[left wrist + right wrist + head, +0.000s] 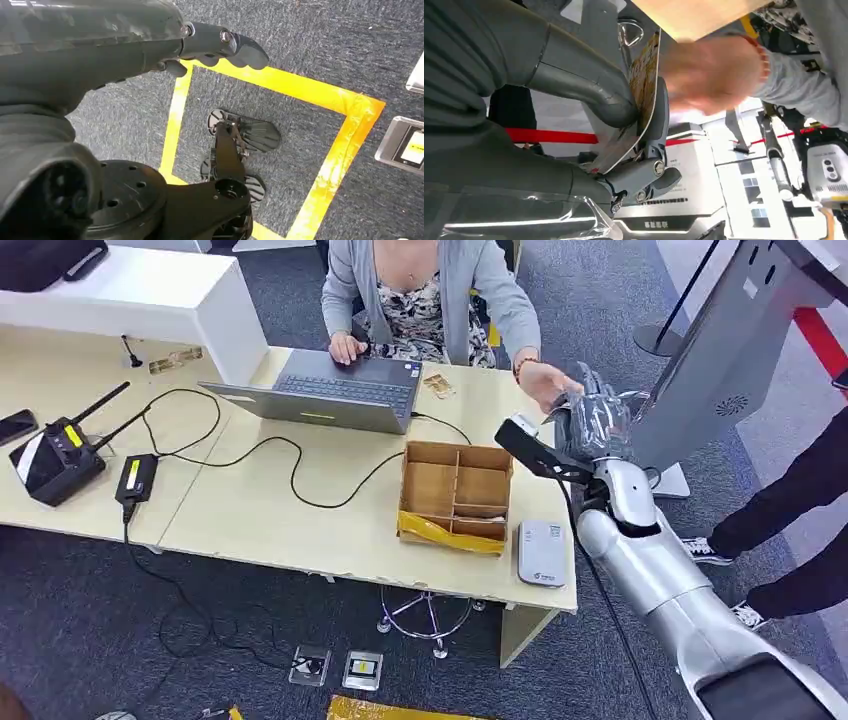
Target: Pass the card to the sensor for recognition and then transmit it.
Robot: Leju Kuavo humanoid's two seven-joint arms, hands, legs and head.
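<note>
While the left hand hangs over the floor, fingers curled on nothing, the right hand at right of frame pinches the card between thumb and fingers. Thin, stiff, probably slippery: best taken by its free edge, nearest the person's hand.

The robot's right arm reaches forward and up, its wrist raised. The right hand pinches a card between the thick thumb and the darker fingers. The left hand hangs low toward the floor, its fingers curled in, holding nothing.
</note>
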